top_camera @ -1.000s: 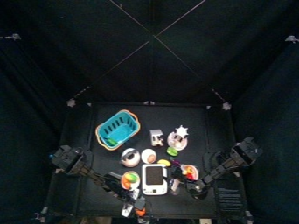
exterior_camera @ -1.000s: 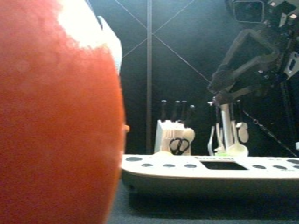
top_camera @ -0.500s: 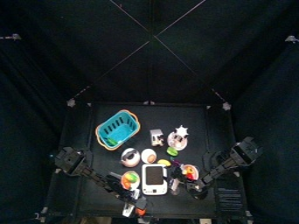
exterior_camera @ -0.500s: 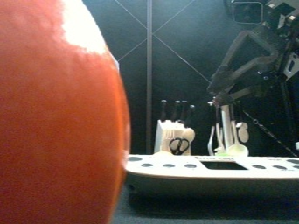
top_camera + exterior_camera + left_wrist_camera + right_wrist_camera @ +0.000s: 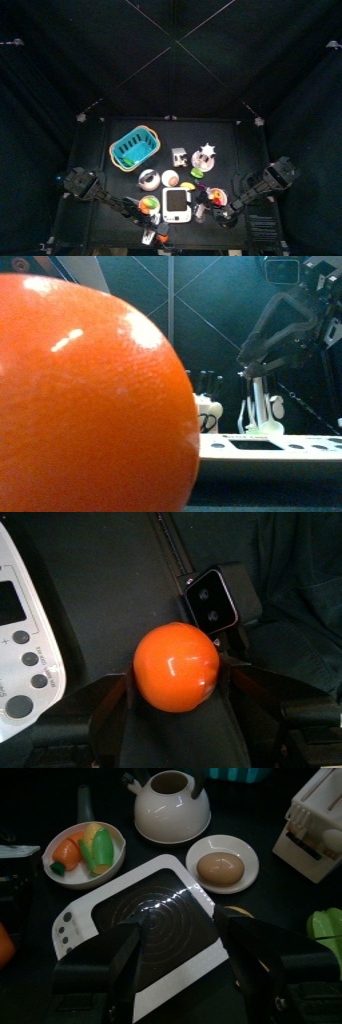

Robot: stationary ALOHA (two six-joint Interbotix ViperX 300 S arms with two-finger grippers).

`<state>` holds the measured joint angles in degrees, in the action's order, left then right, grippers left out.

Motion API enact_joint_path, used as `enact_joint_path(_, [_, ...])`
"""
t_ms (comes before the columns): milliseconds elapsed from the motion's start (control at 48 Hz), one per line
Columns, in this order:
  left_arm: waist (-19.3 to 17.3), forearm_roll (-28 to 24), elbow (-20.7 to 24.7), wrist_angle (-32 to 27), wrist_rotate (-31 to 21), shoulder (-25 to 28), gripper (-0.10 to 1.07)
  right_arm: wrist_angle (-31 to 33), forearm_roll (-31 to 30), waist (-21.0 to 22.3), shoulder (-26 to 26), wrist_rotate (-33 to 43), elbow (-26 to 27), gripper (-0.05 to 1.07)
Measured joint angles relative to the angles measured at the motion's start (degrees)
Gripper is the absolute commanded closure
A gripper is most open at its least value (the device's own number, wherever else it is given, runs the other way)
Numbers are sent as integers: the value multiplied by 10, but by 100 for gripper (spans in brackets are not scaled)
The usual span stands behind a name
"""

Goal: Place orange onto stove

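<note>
My left gripper (image 5: 177, 677) is shut on the orange (image 5: 177, 665), a bright orange ball held between both jaws. It hangs just in front of the front camera, so the orange (image 5: 87, 396) fills the left and middle of the front view. The stove (image 5: 19, 622), a white slab with buttons, lies close beside the held orange. From above, the stove (image 5: 175, 204) sits near the table's front middle. My right gripper (image 5: 185, 926) hovers open at the stove's right edge, with nothing between its jaws.
Behind the stove stand a white teapot (image 5: 171, 808), a small plate with a brown egg (image 5: 221, 866) and a bowl of toy vegetables (image 5: 84, 850). A white rack (image 5: 314, 818) is at the back middle and a turquoise basket (image 5: 134, 147) at the back left. The small black camera box (image 5: 221, 597) sits at the front edge.
The orange in my left gripper has moved right and lower across the front view, now hiding more of the stove and the rack. The right arm has not moved.
</note>
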<state>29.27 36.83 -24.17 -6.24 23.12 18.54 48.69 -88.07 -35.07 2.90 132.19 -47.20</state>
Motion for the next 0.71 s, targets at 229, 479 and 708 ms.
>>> enact_joint_path(229, [0, -3, -12, -9, 2, -25, 17, 0, 0, 1, 0, 0, 0, 15])
enact_joint_path(479, [-7, -30, -50, 0, 9, -91, 17, 2, 0, 1, 0, -3, -1, 15])
enact_joint_path(708, [-86, -100, -64, 61, 10, -113, 17, 11, 0, 1, 4, -3, -8, 15])
